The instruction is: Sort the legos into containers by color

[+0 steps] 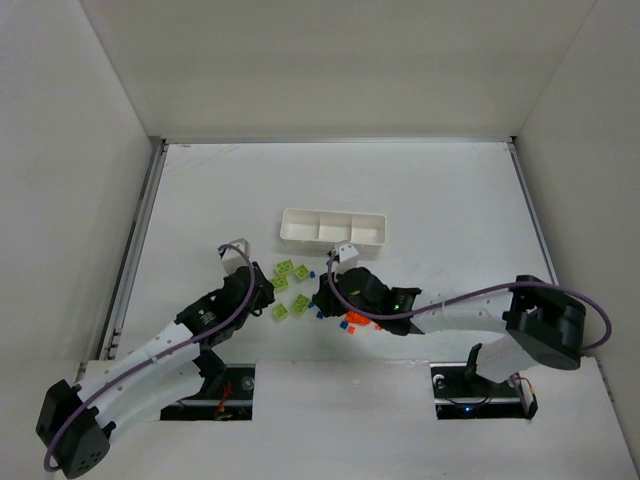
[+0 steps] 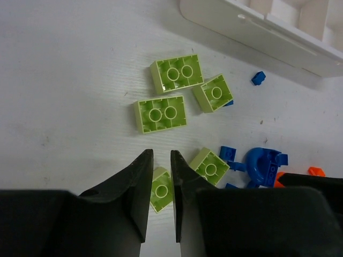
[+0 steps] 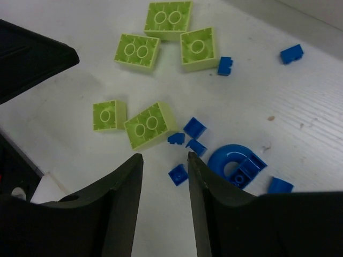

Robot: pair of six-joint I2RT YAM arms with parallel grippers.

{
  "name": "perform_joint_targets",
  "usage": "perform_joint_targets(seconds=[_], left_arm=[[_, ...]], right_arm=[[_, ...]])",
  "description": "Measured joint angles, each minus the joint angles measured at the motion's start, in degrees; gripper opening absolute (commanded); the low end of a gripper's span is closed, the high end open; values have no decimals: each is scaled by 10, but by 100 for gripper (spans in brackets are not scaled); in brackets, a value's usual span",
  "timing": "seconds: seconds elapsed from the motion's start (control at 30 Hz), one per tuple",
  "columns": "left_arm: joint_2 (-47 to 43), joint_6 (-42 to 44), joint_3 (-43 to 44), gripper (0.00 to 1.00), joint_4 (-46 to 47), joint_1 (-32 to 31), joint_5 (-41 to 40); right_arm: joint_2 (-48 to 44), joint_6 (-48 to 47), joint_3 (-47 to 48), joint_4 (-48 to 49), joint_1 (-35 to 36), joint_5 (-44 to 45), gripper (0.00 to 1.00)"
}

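Several lime-green bricks [image 1: 291, 270] lie on the table in front of the white three-compartment tray [image 1: 333, 228], with small blue pieces [image 3: 194, 127] and orange pieces [image 1: 350, 325] to their right. My left gripper [image 2: 159, 160] has its jaws a narrow gap apart, and a small green brick [image 2: 161, 191] on the table shows through the gap. My right gripper [image 3: 164, 158] is open and empty, low over a small blue piece [image 3: 178, 174]. A rounded blue piece [image 3: 234, 162] lies by its right finger. The tray compartments look empty.
White walls enclose the table on the left, back and right. The tray's near rim [image 2: 257, 27] shows in the left wrist view. The two grippers sit close together over the brick pile. An orange piece [image 2: 316, 171] lies by the right gripper.
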Motion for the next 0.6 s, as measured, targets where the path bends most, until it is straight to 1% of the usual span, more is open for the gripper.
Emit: perform_joint_targets(seconds=[0.07,0.17,0.2,0.27,0.33,0.4,0.6], left_arm=[[1,-6,-2,21,2,-5,0],[1,-17,-9,30,2,-14,0],[-2,-21,-13,33,2,-20,-1],[-15,-29,-26,40,-2,-33,-2],[-26,-38,-32,43,-13,-44,-3],[-29,-45,-33,44,-19,-49,-4],[-34,-81,-33,44,-46,-53,-19]], right_arm=[[28,-6,14,7,2,-6,57],[59,-11,31,11,2,-12,61],[71,-12,40,12,2,-13,64],[95,-17,58,14,2,-19,68],[115,-26,75,14,2,-24,70],[127,-32,87,14,2,-26,72],[152,-44,108,12,2,-34,77]])
